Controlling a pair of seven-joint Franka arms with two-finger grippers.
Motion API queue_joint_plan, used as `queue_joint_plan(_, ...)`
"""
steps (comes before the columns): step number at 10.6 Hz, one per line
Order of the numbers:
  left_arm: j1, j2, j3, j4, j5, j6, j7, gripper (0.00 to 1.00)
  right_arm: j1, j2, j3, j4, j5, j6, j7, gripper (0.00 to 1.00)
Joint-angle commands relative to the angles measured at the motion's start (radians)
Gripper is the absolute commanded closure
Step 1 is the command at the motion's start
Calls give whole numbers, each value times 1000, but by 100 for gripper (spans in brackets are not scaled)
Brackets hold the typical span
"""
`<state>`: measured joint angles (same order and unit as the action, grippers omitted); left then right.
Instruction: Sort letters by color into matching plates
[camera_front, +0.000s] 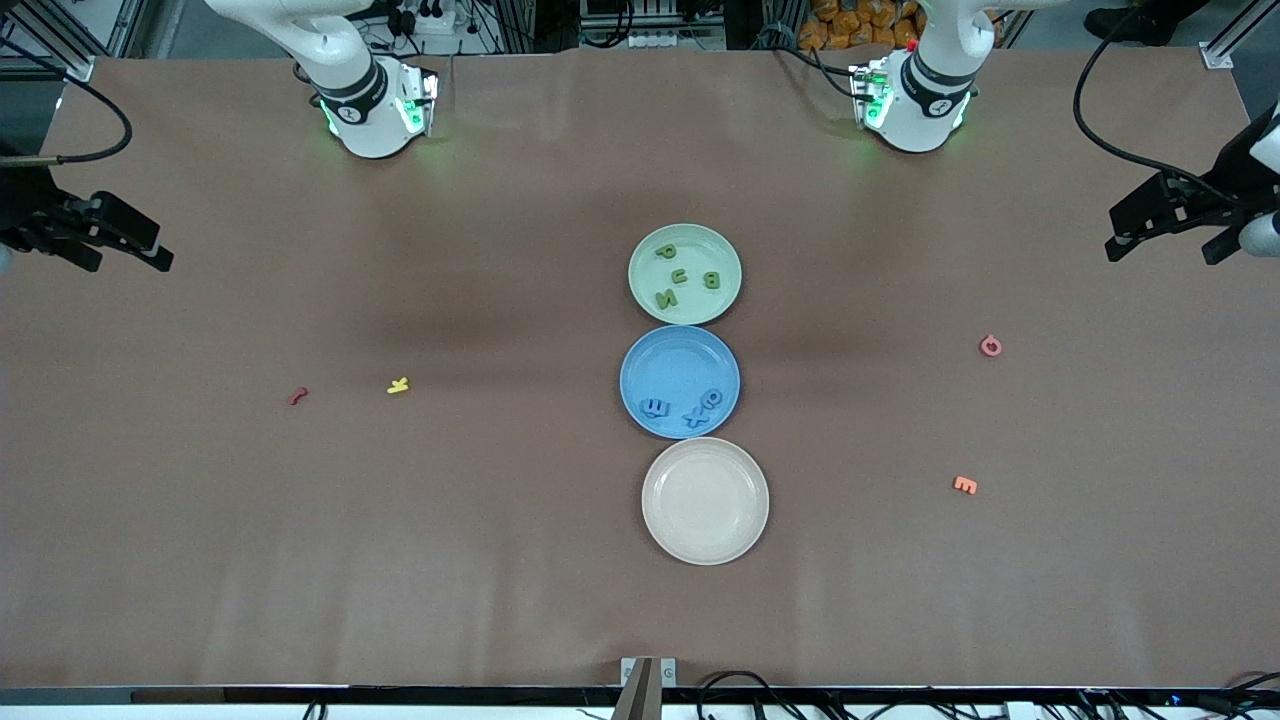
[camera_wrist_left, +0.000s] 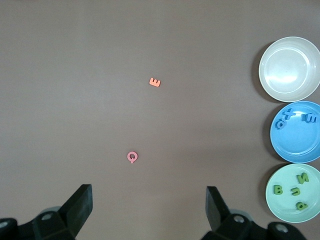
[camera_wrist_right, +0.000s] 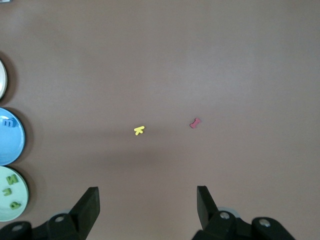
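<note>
Letters look sorted: four green letters (camera_front: 683, 278) lie in the green plate (camera_front: 726, 262) and three blue letters (camera_front: 684, 407) lie in the blue plate (camera_front: 670, 362), mid-bench, with the green plate nearer the robots. Both tools hang open and empty, the left tool (camera_front: 1165, 244) at its bench end and the right tool (camera_front: 125, 250) at its end, likely because nothing green or blue is left loose. Only the red, yellow, pink and orange ones stay on the bench (camera_front: 400, 560).

Three plates (camera_front: 685, 240) sit in a touching row mid-bench (camera_front: 500, 550). Letters (camera_front: 680, 277) lie in the two farthest from the front camera; the nearest holds none.
</note>
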<state>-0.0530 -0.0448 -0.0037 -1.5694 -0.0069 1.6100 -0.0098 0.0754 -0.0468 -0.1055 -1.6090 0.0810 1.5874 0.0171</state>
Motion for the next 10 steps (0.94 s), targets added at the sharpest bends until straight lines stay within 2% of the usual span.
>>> queue_joint_plan(1, 4, -9, 1, -1, -18, 2, 28, 0, 27, 28, -13, 83, -35, -43, -72, 13)
queue_joint_plan(4, 4, -9, 1, 0, -18, -1, 28, 0, 72, 27, 3, 77, -115, -82, -80, 12)
queue_joint_plan(6, 4, -7, 1, 0, -18, 1, 28, 0, 75, 28, 16, 75, -113, -87, -80, 0)
queue_joint_plan(10, 4, -7, 1, 0, -18, 1, 28, 0, 72, 24, 16, 74, -112, -98, -80, 0)
